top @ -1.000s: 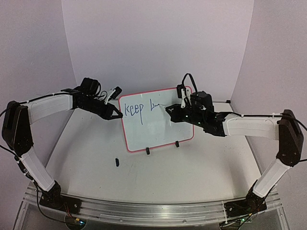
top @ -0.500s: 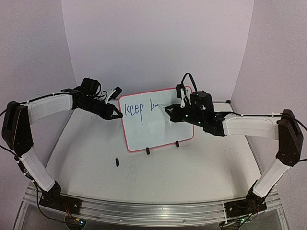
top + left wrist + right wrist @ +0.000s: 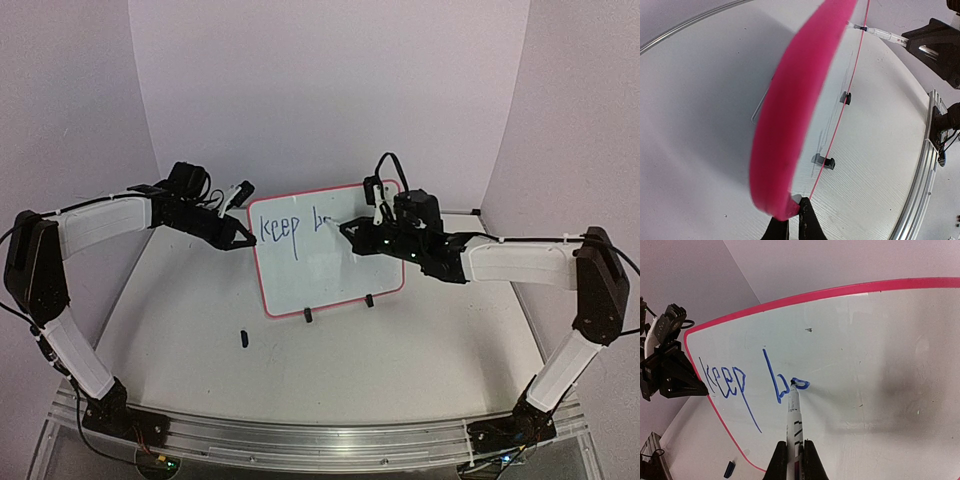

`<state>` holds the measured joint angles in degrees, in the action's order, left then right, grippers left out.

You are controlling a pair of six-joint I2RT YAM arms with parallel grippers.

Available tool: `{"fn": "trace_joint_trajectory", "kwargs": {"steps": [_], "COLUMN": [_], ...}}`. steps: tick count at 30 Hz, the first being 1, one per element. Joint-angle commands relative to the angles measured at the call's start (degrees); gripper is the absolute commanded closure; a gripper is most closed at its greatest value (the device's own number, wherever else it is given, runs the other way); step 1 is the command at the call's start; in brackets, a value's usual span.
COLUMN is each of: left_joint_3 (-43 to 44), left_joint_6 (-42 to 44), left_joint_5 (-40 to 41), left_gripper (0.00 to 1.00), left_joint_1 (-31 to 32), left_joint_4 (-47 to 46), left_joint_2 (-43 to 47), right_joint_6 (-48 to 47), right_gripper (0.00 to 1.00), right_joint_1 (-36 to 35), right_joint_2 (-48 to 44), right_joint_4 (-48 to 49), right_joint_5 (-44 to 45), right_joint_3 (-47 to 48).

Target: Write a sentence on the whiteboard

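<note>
Top view: against the earlier frames, the right tool (image 3: 345, 226) sits a little further left and up. The writing (image 3: 285, 228) has a bit more ink after "keep b". The board (image 3: 330, 270) and left tool (image 3: 245, 240) look unchanged. The board stands on the bench (image 3: 400, 350) at centre frame, long axis left to right, its face toward the arm bases and its right end slightly higher. The left tool meets the board's left edge. The right tool reaches in from the right with a marker (image 3: 333, 221) pointing left at the upper face. A small dark item (image 3: 243, 338) lies on the bench, lower left of the board.

Left wrist view: the board (image 3: 790, 125) is seen edge-on, a blurred pink band arcing from top centre to bottom centre. The left tool (image 3: 792, 210) at bottom centre has its fingers close together, pinching the pink rim. Two clip feet (image 3: 829, 162) stand on the bench (image 3: 715, 100). The marker (image 3: 880, 34) is at upper right.

Right wrist view: the board (image 3: 880, 340) fills the frame, its red border curving from left to upper right. The right tool (image 3: 795, 445) at bottom centre is clamped on the marker (image 3: 793, 415). The marker's long axis runs straight up the frame, its tip on a small loop just right of the "b". The writing (image 3: 740, 382) reads "keep b" plus that loop. The left tool (image 3: 702, 388) touches the left border.
</note>
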<state>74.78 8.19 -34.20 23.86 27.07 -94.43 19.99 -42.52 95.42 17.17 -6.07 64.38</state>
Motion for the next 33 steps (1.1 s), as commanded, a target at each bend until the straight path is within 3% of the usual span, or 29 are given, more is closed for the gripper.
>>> {"fn": "trace_joint_trajectory", "kwargs": {"steps": [1, 33], "left_joint_3": [0.0, 0.1], "left_joint_6": [3.5, 3.7], "left_joint_5": [3.8, 3.9], "left_gripper": [1.00, 1.00], "left_joint_1": [2.6, 2.8], "left_joint_4": [3.4, 3.5], "left_joint_2": [-2.7, -2.9], "right_joint_6": [1.1, -2.1], "right_gripper": [1.00, 1.00], "right_joint_1": [0.0, 0.1], "right_joint_2": [0.4, -4.9], "right_joint_4": [1.6, 0.9], "right_joint_5": [-0.3, 4.0], "right_joint_3": [-0.7, -0.5]}}
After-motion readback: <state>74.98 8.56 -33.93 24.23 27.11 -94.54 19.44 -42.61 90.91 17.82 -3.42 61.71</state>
